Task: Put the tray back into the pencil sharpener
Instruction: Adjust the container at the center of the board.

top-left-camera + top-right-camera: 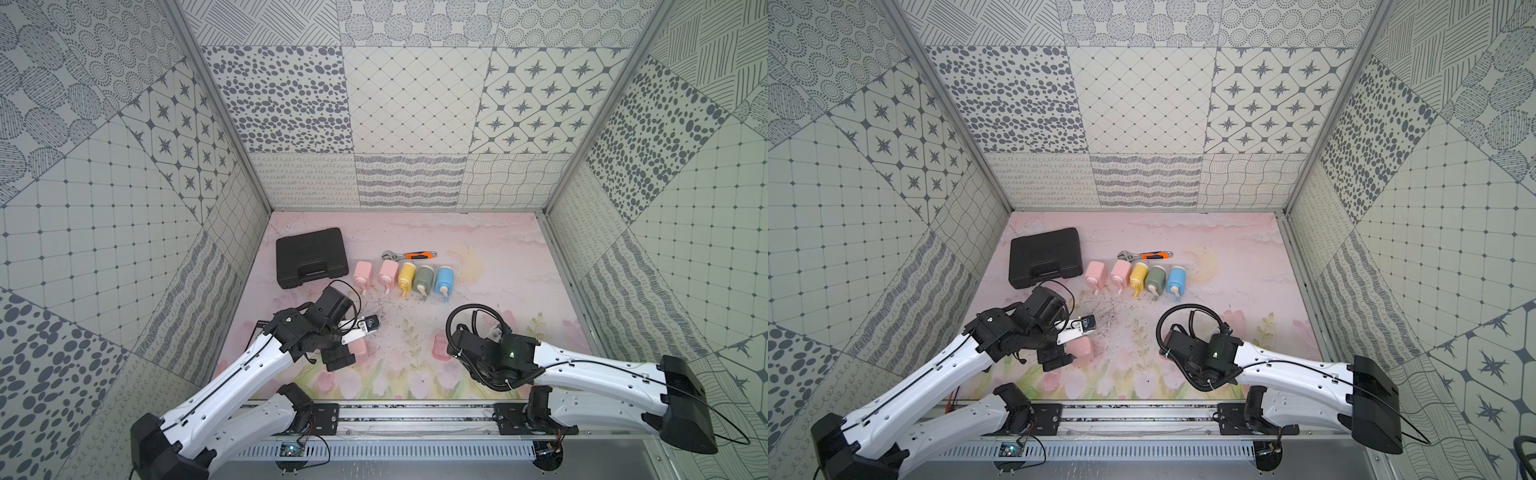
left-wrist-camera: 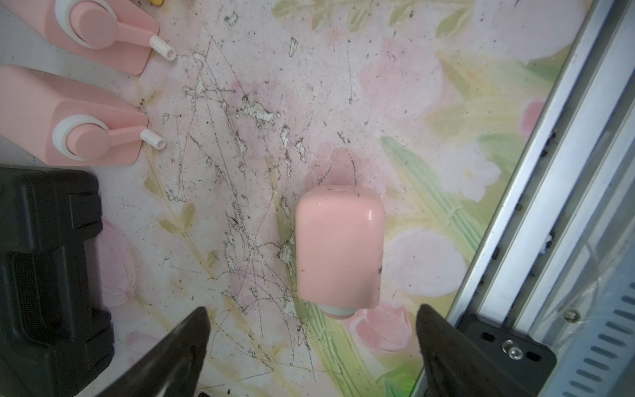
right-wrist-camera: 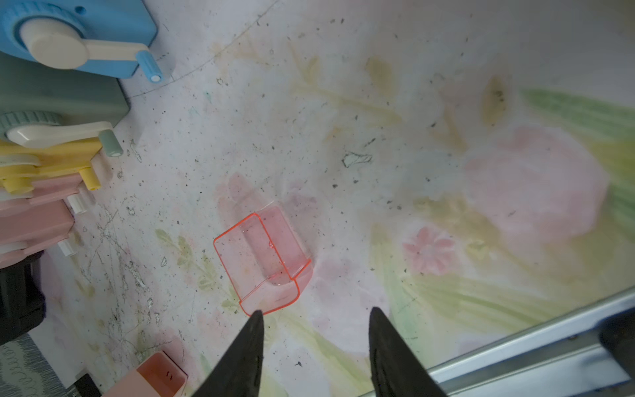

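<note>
A black case [image 1: 311,257] sits at the far left, with a row of five sharpeners [image 1: 407,275] beside it. The pink pencil sharpener [image 2: 339,247] lies untouched just ahead of the wide-spread left gripper [image 2: 311,308]. The clear tray [image 3: 263,263] lies apart from it, just before the half-open, empty right gripper [image 3: 316,311].

open mat [image 1: 399,365] around tray [image 1: 439,347], sharpener row [image 1: 403,278] behind

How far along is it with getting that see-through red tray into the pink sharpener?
Barely started. The clear red plastic tray lies on the mat, outside the rounded pink pencil sharpener. Both grippers are open and empty: left gripper near the sharpener, right gripper at the tray. Remaining: grasping, aligning, sliding it in.
</note>
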